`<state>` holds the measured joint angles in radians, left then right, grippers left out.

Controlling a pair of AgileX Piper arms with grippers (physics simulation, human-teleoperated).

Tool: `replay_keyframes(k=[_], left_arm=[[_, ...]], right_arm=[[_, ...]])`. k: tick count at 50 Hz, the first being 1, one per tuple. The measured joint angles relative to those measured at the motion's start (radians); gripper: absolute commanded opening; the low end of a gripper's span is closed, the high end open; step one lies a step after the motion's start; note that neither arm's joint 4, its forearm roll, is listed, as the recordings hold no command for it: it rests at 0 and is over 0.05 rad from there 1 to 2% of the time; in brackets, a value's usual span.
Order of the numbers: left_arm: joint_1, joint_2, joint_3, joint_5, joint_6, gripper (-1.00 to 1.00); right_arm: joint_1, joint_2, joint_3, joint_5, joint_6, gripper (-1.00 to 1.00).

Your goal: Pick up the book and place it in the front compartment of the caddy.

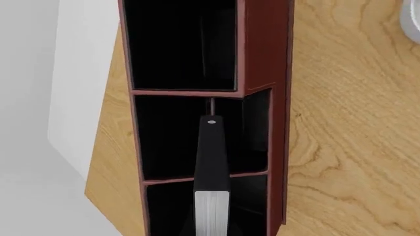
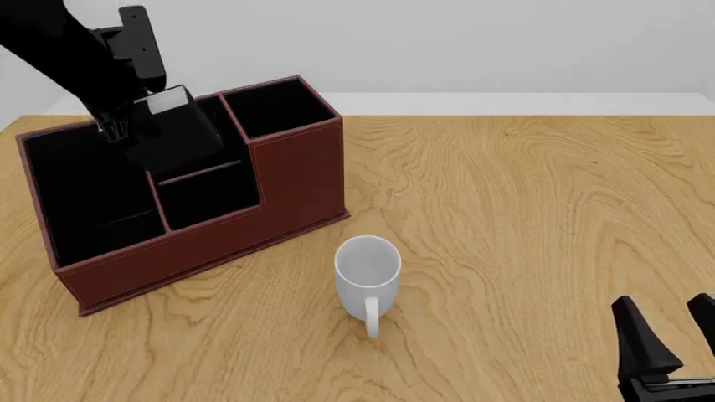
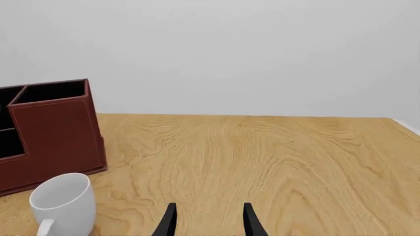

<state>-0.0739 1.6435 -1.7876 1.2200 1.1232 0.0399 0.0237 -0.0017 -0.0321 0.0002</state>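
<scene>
Bright even light, soft faint shadows, sharp renders, no glare

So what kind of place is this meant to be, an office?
Probably a computer-drawn desk rather than a real room: a bare wooden table with a desk organizer, a white mug and a small book held above the organizer, against a blank pale wall.
</scene>
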Motion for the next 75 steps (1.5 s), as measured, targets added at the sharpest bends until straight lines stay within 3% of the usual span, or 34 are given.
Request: replay_keyframes(k=[16,55,56,75], left_arm=[[-0.014,0.099,-0.092,0.000,-0.008,-1.00],[0.056,0.339,-0.245,0.000,0.052,-1.00],[0.056,0.344,-0.248,0.000,0.052,1.00],[0.053,0.385,-0.287,0.000,0.069,1.00]], right_arm=[[-0.005,0.025,0.001,-0.006,-0.014,1.00],[-0.021,0.274,0.002,-0.199,-0.036,1.00],[-0.021,0.278,0.002,-0.201,-0.036,1.00],[-0.022,0.284,0.002,-0.194,-0.042,1.00]])
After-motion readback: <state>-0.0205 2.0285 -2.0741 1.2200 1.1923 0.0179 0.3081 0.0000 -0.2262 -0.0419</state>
